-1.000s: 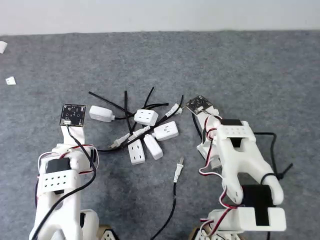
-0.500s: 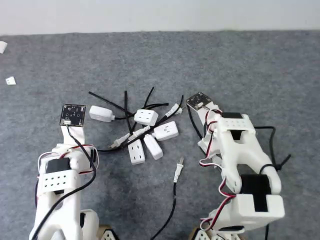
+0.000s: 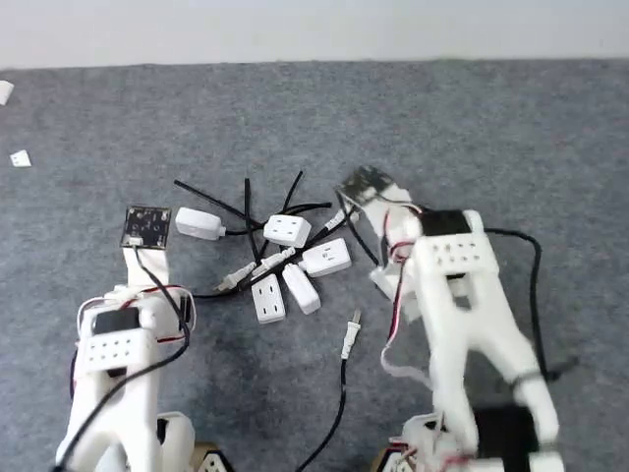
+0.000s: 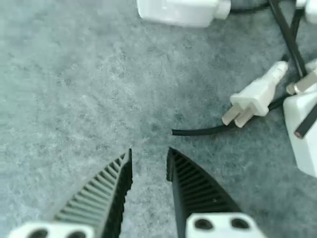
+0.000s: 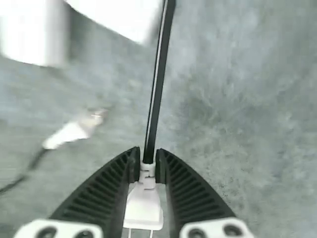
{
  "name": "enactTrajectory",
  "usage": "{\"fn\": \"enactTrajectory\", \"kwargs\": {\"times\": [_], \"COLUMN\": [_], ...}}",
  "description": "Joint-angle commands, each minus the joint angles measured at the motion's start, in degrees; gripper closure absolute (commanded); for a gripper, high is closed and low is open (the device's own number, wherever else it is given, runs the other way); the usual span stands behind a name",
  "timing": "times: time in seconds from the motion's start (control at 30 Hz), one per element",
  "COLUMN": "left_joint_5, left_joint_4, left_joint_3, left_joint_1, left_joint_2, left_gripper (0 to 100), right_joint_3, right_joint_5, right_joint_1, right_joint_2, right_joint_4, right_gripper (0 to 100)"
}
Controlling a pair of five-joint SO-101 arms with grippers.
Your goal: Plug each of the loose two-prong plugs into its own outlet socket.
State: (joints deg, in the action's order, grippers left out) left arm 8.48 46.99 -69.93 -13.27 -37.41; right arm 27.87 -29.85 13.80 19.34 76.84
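Several white outlet blocks lie in a cluster mid-table, among them one at the left [image 3: 200, 223], one in the middle [image 3: 287, 230] and one toward the right [image 3: 327, 258]. Loose white two-prong plugs on black cords lie among them [image 3: 234, 278], and another plug [image 3: 349, 337] lies apart nearer the arms. My right gripper [image 5: 146, 156] is shut on a white plug [image 5: 143, 198] whose black cord [image 5: 157, 84] runs away from it, at the cluster's right side [image 3: 344, 214]. My left gripper [image 4: 148, 161] stands slightly open over bare carpet, short of a loose plug [image 4: 252, 99].
Grey carpet [image 3: 511, 147] covers the table, with free room at the back and far right. Black cords cross over the cluster [image 3: 246, 211]. Two small white scraps [image 3: 20, 158] lie at the far left. An outlet block [image 4: 178, 10] lies beyond the left gripper.
The right arm has swung left and forward toward the outlet cluster. The left arm has hardly moved.
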Motion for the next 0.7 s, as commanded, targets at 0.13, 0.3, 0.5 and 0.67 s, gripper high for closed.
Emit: {"fn": "enactTrajectory", "kwargs": {"times": [0.13,0.3,0.5,0.67], "left_joint_5": [2.9,12.6,21.2,22.6], "left_joint_4": [6.0,9.1,9.1,7.8], "left_joint_3": [18.4,17.8,7.8,-0.4], "left_joint_1": [1.7,4.4,10.0,12.2], "left_joint_2": [23.9,23.7,11.4,-1.3], "left_gripper": [89,90,90,90], "right_joint_3": [-12.7,-14.9,-13.8,-14.0], "right_joint_5": [9.9,12.6,15.6,16.3], "right_joint_1": [13.6,21.5,27.2,27.5], "right_joint_2": [12.0,12.0,5.8,-1.5], "right_joint_4": [6.4,2.1,-5.4,-9.2], "right_gripper": [98.9,98.9,98.9,98.9]}}
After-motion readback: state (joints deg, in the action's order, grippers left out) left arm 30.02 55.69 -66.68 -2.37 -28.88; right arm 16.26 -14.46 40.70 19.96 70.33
